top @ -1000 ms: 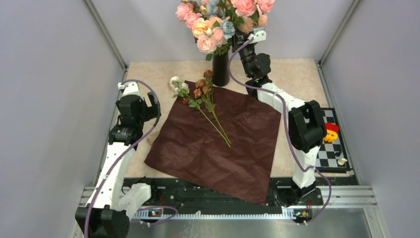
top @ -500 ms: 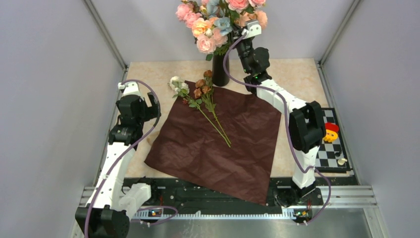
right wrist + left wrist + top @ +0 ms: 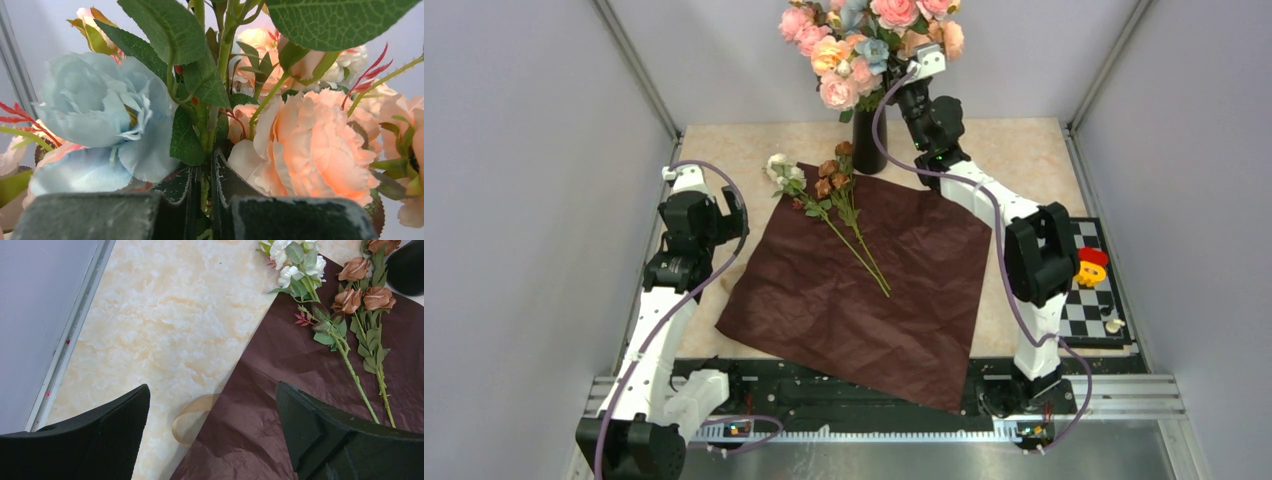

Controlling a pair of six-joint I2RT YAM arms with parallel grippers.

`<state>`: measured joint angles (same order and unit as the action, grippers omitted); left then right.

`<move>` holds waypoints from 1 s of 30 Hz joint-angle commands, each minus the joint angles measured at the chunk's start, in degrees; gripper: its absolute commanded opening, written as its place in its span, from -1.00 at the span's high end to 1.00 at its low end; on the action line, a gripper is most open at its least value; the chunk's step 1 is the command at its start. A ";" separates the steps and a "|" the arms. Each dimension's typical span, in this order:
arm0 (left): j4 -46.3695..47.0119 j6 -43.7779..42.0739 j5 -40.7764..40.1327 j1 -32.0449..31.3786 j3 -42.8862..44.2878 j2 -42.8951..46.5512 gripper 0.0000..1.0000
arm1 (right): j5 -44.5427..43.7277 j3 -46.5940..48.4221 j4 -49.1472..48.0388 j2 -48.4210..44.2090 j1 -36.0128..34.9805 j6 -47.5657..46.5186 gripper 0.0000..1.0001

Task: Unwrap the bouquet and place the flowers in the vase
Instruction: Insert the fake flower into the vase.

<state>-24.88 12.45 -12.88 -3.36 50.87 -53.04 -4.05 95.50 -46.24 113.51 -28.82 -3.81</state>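
1. shows the vase (image 3: 869, 145), black, upright, under big peach, pink and blue blooms (image 3: 864, 40).
2. finds the right gripper (image 3: 202, 197) among those blooms above the vase, jaws together, likely pinching a green stem (image 3: 204, 135).
3. has the left gripper (image 3: 212, 390) well left of the vase, jaws wide apart, gripping nothing.
4. puts the flowers (image 3: 839, 205) loose just near-left of the vase, on flat maroon paper (image 3: 874, 290).

Vase (image 3: 868, 140) neck hid by big blooms (image 3: 854, 55), tops cut by top edge; left wrist view crops vase.
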 commanded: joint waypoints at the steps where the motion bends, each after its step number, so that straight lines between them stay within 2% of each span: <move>1: 1.48 -0.03 0.58 0.37 -0.15 0.22 -0.97 | 0.75 -1.78 -0.47 1.26 -0.45 2.53 1.00; 30: 1.42 0.03 0.67 0.37 -0.13 -0.14 -0.97 | 1.37 -4.82 1.94 5.46 -0.45 5.39 1.00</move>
<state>-24.88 12.45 -12.86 -3.36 50.87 -53.04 -3.62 91.83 -47.18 117.05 -28.82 0.56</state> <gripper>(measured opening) 0.986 0.046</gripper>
